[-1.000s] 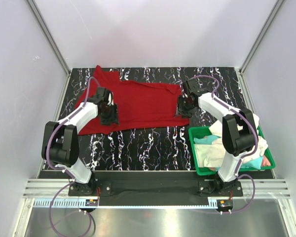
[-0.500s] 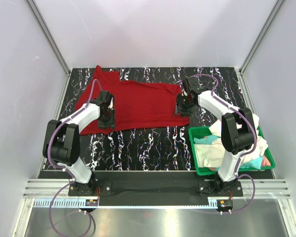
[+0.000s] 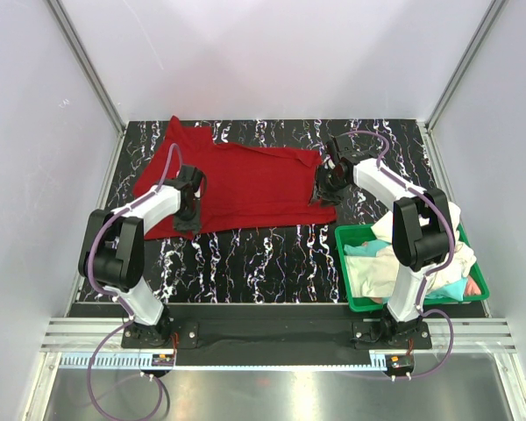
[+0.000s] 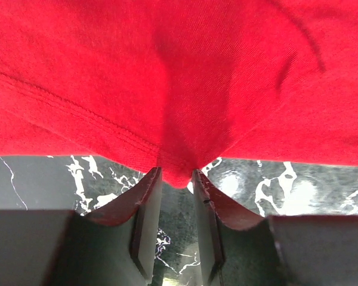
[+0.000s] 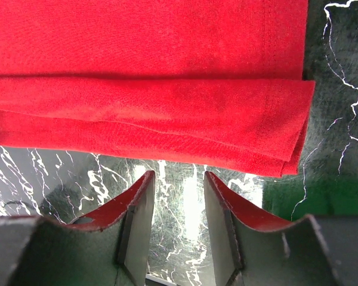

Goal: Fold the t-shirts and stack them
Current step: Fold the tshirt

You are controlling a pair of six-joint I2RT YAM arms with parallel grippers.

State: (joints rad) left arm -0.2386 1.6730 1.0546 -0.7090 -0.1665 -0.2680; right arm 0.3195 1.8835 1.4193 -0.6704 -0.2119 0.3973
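Observation:
A large deep red t-shirt (image 3: 254,182) lies spread across the far half of the black marbled table, its right side folded over on itself (image 5: 167,113). My left gripper (image 3: 187,219) sits at the shirt's near-left hem. In the left wrist view the gripper (image 4: 176,173) is still partly open around a puckered bit of red hem (image 4: 176,170), with creases running into it. My right gripper (image 3: 321,198) hovers at the shirt's near-right corner. Seen from the right wrist, that gripper (image 5: 179,176) is open with only bare table between its fingers, just short of the folded edge.
A green bin (image 3: 403,305) stands at the near right, holding cream-white (image 3: 377,274), teal (image 3: 366,250) and pinkish (image 3: 473,286) shirts. Its corner (image 5: 298,199) shows beside my right fingers. Metal frame posts and white walls ring the table (image 3: 263,259).
My left gripper slid left and toward the shirt's near hem while its jaws narrowed onto the cloth. The right gripper crept slightly farther back, jaws unchanged.

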